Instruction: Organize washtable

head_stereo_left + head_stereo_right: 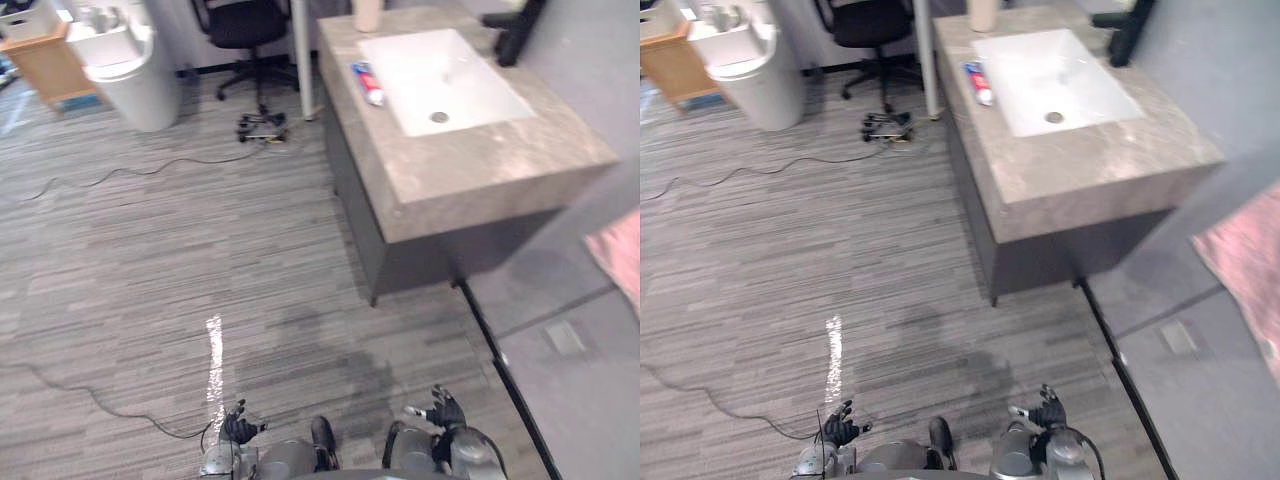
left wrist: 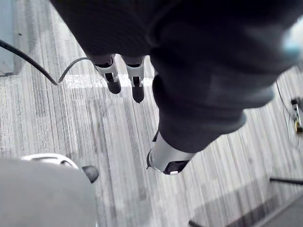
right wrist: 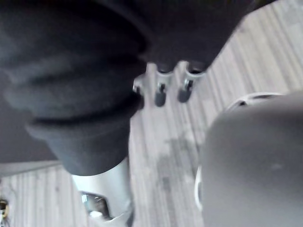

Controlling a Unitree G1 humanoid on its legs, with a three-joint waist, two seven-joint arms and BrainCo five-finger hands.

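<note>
A grey stone washtable [image 1: 480, 165] with a white inset basin [image 1: 450, 80] stands ahead at the upper right. A red, white and blue tube [image 1: 368, 83] lies on the counter left of the basin. A beige cup [image 1: 368, 14] stands at the counter's far edge, and a black faucet [image 1: 515, 35] rises at its far right. My left hand [image 1: 238, 428] and right hand [image 1: 443, 410] hang low near the bottom of the eye views, far from the washtable. Both have relaxed, straight fingers [image 2: 113, 78] and hold nothing, with only carpet under them.
A white toilet [image 1: 130, 65] stands at the far left beside a wooden cabinet [image 1: 45, 65]. A black office chair [image 1: 245, 40] and a power strip [image 1: 262, 125] sit near a white post. Thin cables cross the grey carpet. A pink cloth [image 1: 620, 255] shows at the right edge.
</note>
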